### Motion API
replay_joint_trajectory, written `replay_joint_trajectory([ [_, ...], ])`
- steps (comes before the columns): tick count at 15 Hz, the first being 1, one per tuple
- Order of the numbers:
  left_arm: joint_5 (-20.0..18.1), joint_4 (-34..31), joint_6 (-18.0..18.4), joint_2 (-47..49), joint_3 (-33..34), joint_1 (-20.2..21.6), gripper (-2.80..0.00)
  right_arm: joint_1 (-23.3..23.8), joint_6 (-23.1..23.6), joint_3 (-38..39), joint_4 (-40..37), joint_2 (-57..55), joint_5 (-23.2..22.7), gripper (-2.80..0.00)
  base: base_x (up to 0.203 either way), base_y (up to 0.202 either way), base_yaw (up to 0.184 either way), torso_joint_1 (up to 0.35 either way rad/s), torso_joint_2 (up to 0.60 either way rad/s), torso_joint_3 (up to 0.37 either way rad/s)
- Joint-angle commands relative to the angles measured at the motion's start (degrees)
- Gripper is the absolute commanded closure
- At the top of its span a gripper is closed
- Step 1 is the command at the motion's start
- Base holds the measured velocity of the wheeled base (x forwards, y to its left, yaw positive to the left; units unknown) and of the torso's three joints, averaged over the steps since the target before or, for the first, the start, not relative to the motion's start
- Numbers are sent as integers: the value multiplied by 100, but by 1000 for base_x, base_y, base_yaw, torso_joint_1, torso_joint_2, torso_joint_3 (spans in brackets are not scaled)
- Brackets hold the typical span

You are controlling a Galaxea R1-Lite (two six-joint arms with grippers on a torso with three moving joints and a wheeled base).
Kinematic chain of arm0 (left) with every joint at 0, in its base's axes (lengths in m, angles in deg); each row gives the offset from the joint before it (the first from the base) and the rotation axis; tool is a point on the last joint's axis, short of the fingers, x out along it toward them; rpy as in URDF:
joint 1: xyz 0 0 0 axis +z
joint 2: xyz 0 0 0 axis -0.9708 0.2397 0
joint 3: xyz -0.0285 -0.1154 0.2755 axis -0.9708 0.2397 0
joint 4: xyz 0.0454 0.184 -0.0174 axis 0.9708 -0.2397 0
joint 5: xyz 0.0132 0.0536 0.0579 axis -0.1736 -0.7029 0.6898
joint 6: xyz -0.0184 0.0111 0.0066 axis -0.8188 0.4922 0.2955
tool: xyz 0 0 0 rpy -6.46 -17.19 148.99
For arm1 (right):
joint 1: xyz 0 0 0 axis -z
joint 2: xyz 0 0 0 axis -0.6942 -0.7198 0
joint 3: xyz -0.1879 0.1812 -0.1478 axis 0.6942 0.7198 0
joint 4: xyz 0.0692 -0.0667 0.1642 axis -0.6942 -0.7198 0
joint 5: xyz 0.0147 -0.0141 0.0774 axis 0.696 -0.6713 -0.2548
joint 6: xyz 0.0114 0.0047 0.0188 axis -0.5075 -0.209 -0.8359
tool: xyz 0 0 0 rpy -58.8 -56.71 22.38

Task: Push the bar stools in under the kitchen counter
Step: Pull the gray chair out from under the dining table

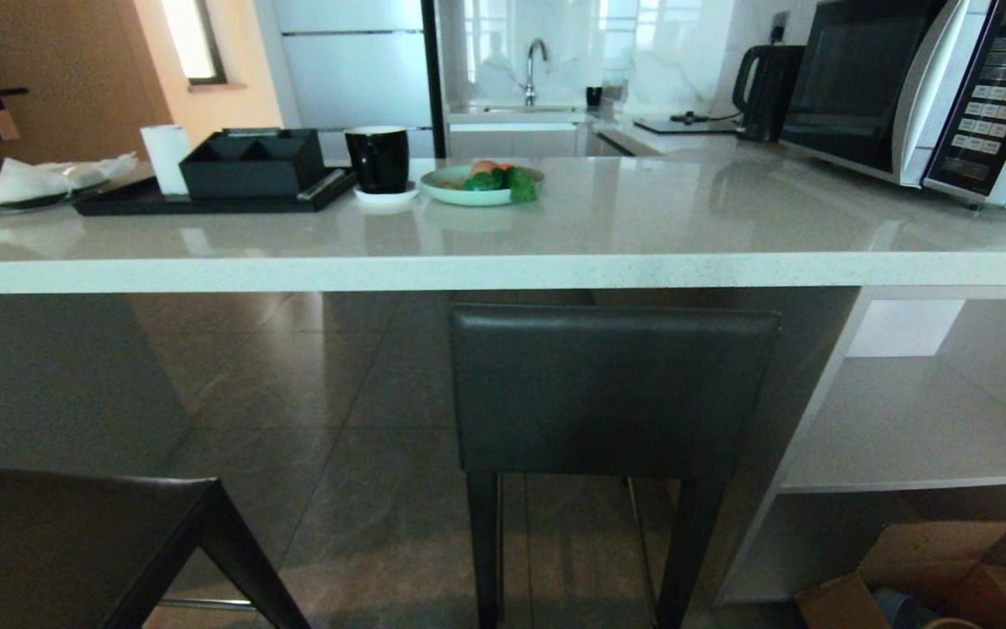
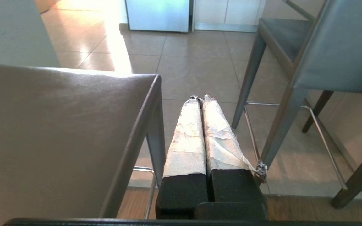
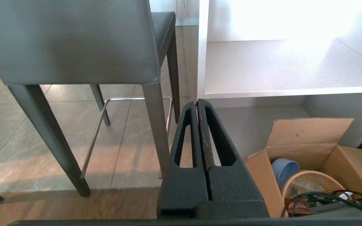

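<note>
Bearing no legible writing: microwave (image 1: 922, 92).

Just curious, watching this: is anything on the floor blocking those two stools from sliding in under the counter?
Nothing visible does. Bare tile floor lies beyond both bar stools under the kitchen counter. The cardboard box sits off to the right by the white shelves, beside the path, not in it.

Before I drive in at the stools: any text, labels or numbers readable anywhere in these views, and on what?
No text can be read.
Microwave keypad: button markings there, too small and blurred.
Cardboard box: no print visible.
Bar stools and kitchen counter: no labels.
</note>
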Motion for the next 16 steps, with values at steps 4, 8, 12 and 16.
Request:
replay_joint_trajectory([
  [4, -5, 3, -2, 5, 0, 8, 0, -2, 0, 9, -2, -7, -4, 0, 0, 0, 0, 0, 0, 0],
  [8, -7, 3, 6, 5, 0, 8, 0, -2, 9, 9, 7, -7, -4, 0, 0, 0, 0, 0, 0, 0],
  [12, -7, 3, 6, 5, 0, 8, 0, -2, 9, 9, 7, -7, -4, 0, 0, 0, 0, 0, 0, 0],
  [16, -7, 3, 6, 14, 0, 8, 0, -2, 9, 9, 7, -7, -4, 0, 0, 0, 0, 0, 0, 0],
])
